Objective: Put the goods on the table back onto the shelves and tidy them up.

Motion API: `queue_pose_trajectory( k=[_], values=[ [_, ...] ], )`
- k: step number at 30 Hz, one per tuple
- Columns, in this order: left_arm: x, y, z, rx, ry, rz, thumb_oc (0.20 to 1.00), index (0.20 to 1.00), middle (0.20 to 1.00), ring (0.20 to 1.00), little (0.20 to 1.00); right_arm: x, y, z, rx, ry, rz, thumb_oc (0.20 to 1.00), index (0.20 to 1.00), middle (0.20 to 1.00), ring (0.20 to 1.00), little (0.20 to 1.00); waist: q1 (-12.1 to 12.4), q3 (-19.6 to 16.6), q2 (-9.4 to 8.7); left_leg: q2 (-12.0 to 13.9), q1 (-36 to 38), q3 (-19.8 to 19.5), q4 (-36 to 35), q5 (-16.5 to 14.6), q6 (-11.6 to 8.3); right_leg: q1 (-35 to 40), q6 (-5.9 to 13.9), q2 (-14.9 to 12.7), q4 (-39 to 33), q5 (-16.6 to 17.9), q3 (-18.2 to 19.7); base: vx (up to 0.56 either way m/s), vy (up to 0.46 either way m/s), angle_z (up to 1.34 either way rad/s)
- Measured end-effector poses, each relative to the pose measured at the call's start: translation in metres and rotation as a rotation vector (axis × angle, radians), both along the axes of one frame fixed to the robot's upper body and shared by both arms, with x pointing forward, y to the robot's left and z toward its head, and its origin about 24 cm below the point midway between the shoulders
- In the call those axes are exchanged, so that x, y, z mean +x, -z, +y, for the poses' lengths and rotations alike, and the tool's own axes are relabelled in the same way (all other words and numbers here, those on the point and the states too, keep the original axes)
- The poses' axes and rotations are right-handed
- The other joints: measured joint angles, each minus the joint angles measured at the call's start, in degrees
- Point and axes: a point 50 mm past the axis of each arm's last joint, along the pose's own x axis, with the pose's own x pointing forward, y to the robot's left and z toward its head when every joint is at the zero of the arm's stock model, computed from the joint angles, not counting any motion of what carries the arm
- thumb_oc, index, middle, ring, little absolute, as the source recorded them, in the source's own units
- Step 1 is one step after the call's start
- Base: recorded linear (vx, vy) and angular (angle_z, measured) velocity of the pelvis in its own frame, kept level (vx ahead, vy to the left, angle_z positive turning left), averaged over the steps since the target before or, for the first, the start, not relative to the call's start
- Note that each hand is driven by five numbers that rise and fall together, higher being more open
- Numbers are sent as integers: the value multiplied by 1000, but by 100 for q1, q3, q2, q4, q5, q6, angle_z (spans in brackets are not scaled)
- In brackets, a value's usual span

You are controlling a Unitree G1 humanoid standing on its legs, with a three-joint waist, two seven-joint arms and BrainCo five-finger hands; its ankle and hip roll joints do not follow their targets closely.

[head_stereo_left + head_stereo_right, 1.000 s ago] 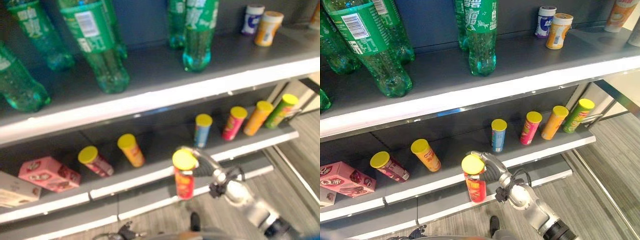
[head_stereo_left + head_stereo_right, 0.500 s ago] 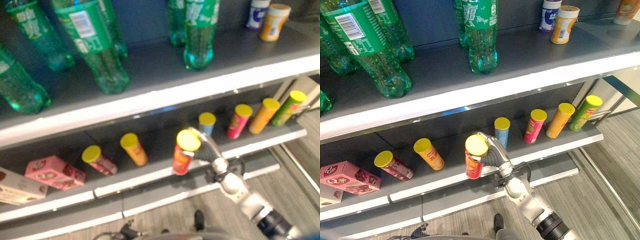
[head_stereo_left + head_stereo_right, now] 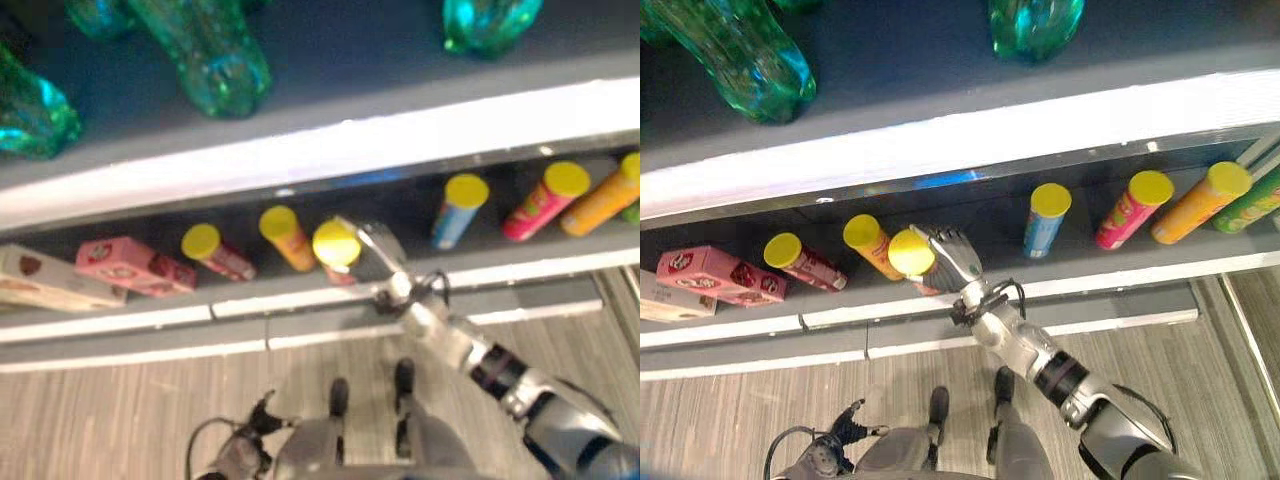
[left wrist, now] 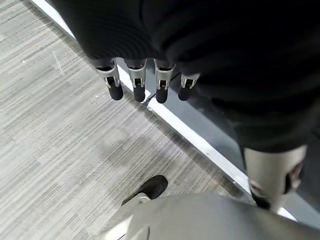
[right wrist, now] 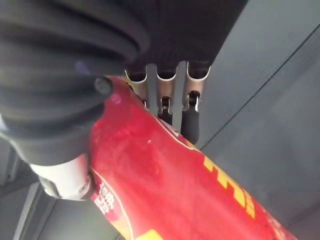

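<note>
My right hand [image 3: 952, 262] is shut on a red tube can with a yellow lid [image 3: 912, 254], holding it over the lower shelf [image 3: 940, 305], just right of an orange tube can [image 3: 868, 243]. In the right wrist view the red can [image 5: 165, 185] lies against the palm with the fingers [image 5: 189, 117] curled round it. My left hand [image 4: 145, 82] hangs over the grey floor, fingers straight, holding nothing.
On the lower shelf stand a dark red can [image 3: 802, 263], a blue can [image 3: 1045, 217], a pink can [image 3: 1132, 207] and an orange can [image 3: 1198, 200], with a pink box [image 3: 720, 275] at the left. Green bottles [image 3: 745, 50] stand on the upper shelf, whose white edge [image 3: 970, 135] overhangs.
The camera has tipped downward, so the whole scene has shifted. My right hand has carried the red can inward, from the front of the shelf edge to the shelf beside the orange can.
</note>
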Motion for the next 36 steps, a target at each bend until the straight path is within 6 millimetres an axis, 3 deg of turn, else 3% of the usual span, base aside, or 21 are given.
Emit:
queue_pose_trajectory(
  k=[5, 8, 11, 19, 30, 36],
  values=[
    [5, -2, 1, 3, 5, -15, 1000, 1000, 1000, 1000, 1000, 5, -6, 2, -42, 2, -52, 200, 200, 200, 200, 200, 66, 18, 17, -5, -194, -86, 3, 30, 0, -167, -59, -9, 1, 46, -40, -13, -6, 10],
    [7, -3, 3, 7, 7, -20, 1000, 1000, 1000, 1000, 1000, 16, -26, -2, -74, 37, -144, 200, 200, 200, 200, 200, 119, 19, 20, -20, -295, -112, 2, 30, 0, -256, -47, -25, 1, 36, -67, -2, -5, 5],
    [8, -4, 3, 10, 23, -22, 1000, 1000, 1000, 1000, 1000, 21, -32, -9, -71, 78, -174, 200, 200, 200, 200, 200, 144, 40, 60, -33, -306, -116, 3, 30, 0, -266, -46, -39, 1, 35, -69, 0, 0, 0],
    [23, -10, -1, 0, 63, -59, 1000, 1000, 1000, 1000, 1000, 28, -23, -18, -141, 138, -173, 200, 200, 200, 200, 200, 150, 89, 158, -34, -453, -105, 3, 44, -7, -417, -43, -37, 1, 42, -61, 0, 0, 0],
    [26, -10, -3, -10, 85, -60, 1000, 1000, 1000, 1000, 1000, 35, -19, -34, -221, 200, -191, 200, 200, 200, 200, 200, 154, 159, 327, -32, -601, -105, 4, 45, -7, -558, -44, -37, 2, 43, -65, 0, 0, 0],
    [35, -13, -7, -8, 127, -76, 1000, 1000, 1000, 1000, 1000, 39, -24, -36, -225, 214, -221, 200, 200, 200, 200, 200, 146, 164, 355, -27, -643, -107, 4, 48, -12, -601, -44, -31, 2, 43, -68, 3, -12, 0]
  ],
)
